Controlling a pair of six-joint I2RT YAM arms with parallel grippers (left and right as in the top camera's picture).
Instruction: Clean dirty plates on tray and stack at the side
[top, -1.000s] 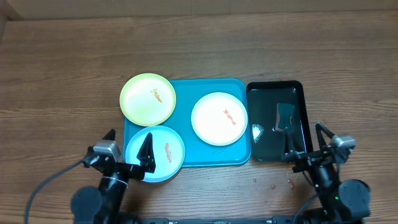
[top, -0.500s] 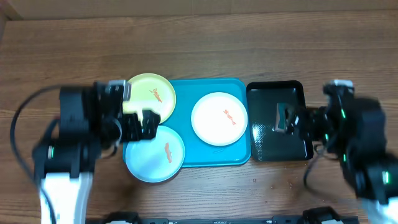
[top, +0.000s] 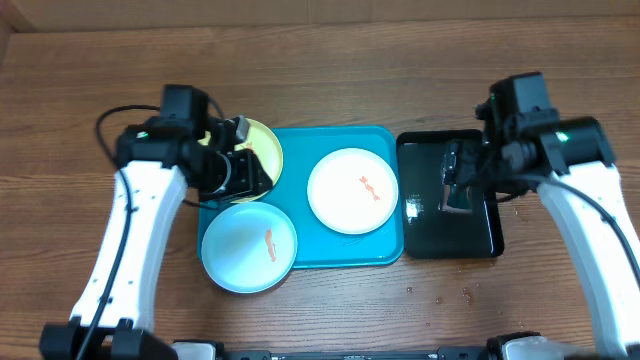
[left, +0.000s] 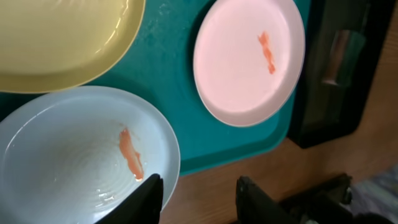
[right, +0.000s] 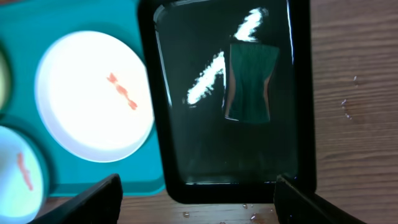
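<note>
- A large turquoise-blue rectangular plastic tray (top: 300, 145) with a raised rim sits mid-table on a brown wood-grain tabletop (top: 400, 60). It carries three round plastic plates.
- The white round plastic plate (top: 352, 190) lies flat on the tray's right half, with an orange-red smear (top: 370, 188) near its centre.
- The light blue round plastic plate (top: 249, 247) rests at the tray's near-left corner and overhangs the rim. It is marked with a similar smear.
- The pale yellow-green round plastic plate (top: 268, 150) lies at the far-left corner, close beside the blue one. Much of it is hidden beneath the left arm in the overhead view.
- The left gripper (left: 200, 190) hangs over the left side of the tray, above the yellow-green plate's edge. Its fingers are partly apart with nothing between them.
- A smaller glossy black plastic tray (top: 450, 235) lies just right of the turquoise one. It holds a dark green oblong object (right: 250, 81) and white streaks (right: 205, 78).
- The right gripper (right: 198, 183) hovers over the black tray, its fingers spread wide and empty.
</note>
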